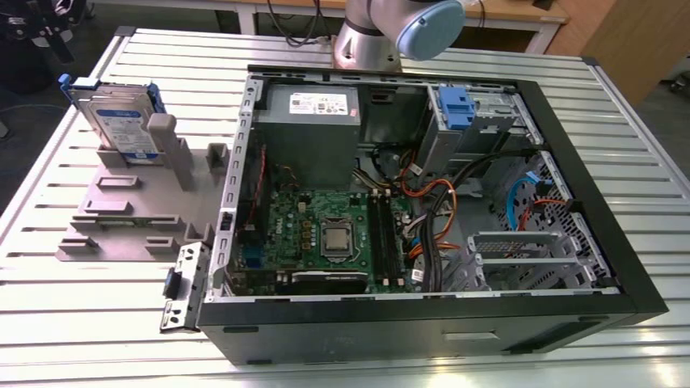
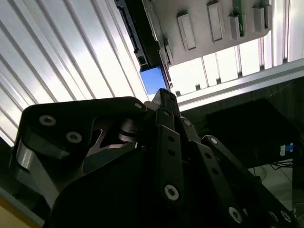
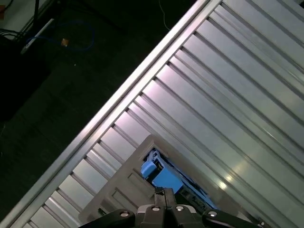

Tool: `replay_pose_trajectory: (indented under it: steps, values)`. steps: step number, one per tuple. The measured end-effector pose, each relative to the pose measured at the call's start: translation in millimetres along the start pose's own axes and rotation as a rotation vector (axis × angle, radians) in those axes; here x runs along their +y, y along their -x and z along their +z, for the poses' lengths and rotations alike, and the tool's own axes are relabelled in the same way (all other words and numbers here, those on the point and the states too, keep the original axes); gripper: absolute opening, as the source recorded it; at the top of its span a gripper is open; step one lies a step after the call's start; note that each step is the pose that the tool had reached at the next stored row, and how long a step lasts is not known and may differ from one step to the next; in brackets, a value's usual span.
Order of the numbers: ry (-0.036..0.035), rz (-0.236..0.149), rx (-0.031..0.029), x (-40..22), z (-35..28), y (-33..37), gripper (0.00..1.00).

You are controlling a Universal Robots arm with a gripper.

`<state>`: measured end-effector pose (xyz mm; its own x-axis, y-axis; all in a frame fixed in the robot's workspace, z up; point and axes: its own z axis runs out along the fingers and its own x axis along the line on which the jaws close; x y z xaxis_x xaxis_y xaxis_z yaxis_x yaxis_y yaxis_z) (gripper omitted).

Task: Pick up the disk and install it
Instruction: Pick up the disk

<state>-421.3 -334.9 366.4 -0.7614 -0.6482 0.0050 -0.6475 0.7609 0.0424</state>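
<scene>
Disk (image 1: 113, 121) upright in grey holder (image 1: 119, 230) on counter (image 1: 65, 323), at the exterior view's left of open computer case (image 1: 431, 323). Claw (image 3: 164, 191) pressed together, empty, near disk's blue edge.

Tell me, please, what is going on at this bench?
A robot arm is working on installing the disk. The disk stands upright in a grey holder on the table, beside the open computer case. In the first wrist view the gripper is shut, holds nothing and points at the disk's blue carrier without touching it.
</scene>
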Motion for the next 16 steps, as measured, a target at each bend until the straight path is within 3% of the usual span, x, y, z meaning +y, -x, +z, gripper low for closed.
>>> replay_pose_trajectory:
  steps: [16]
  values:
    - [-0.0007, -0.136, 0.0058, 0.0, 0.4, 0.0, 0.11]
